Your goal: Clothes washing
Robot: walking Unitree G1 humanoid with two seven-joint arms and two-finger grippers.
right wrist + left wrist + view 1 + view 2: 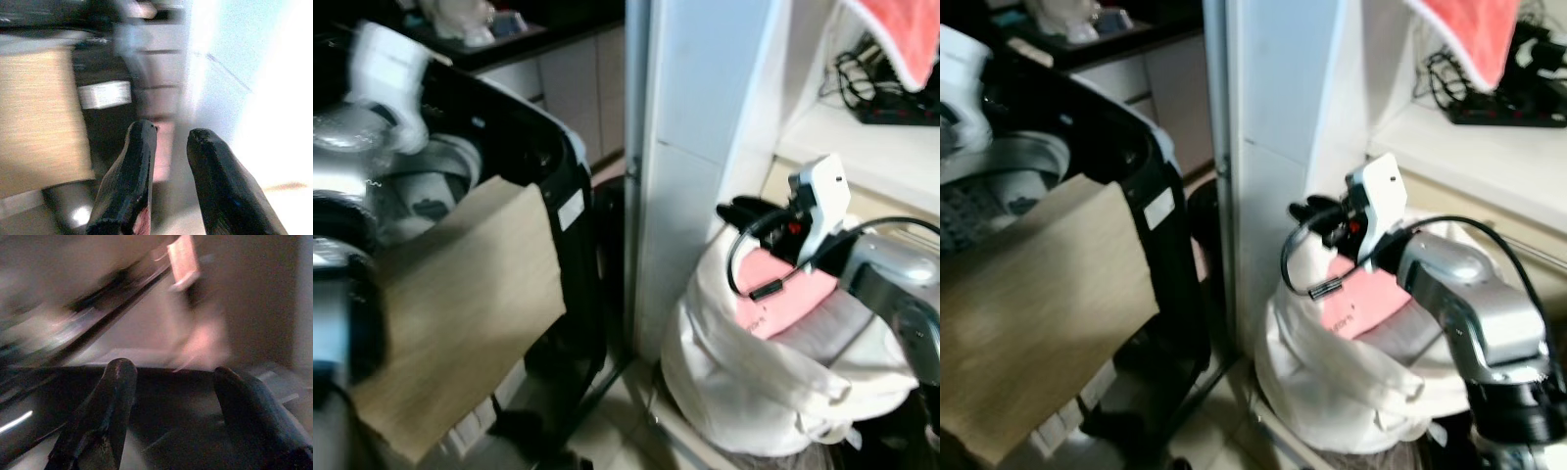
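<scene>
A black top-loading washing machine (pixel 570 186) stands at the left with its steel drum (pixel 438 174) uncovered and a wood-grain board in front of it. My left arm (pixel 382 73) reaches over the drum. In the left wrist view, my left gripper (pixel 171 369) is open above the machine's dark rim, holding nothing. At the right, a white laundry bag (pixel 744 382) holds a pink garment (pixel 783 299). My right gripper (pixel 1312 211) hovers just above the bag's left rim. In the right wrist view its fingers (pixel 139 166) stand slightly apart, open and pointing toward the washer.
A white pillar (pixel 695 147) rises between the washer and the bag. A red towel (pixel 901 39) hangs at the top right over a white shelf (pixel 862 147) with black cables. Cabinets (pixel 573 88) stand behind the washer. Tiled floor (pixel 607 431) shows below.
</scene>
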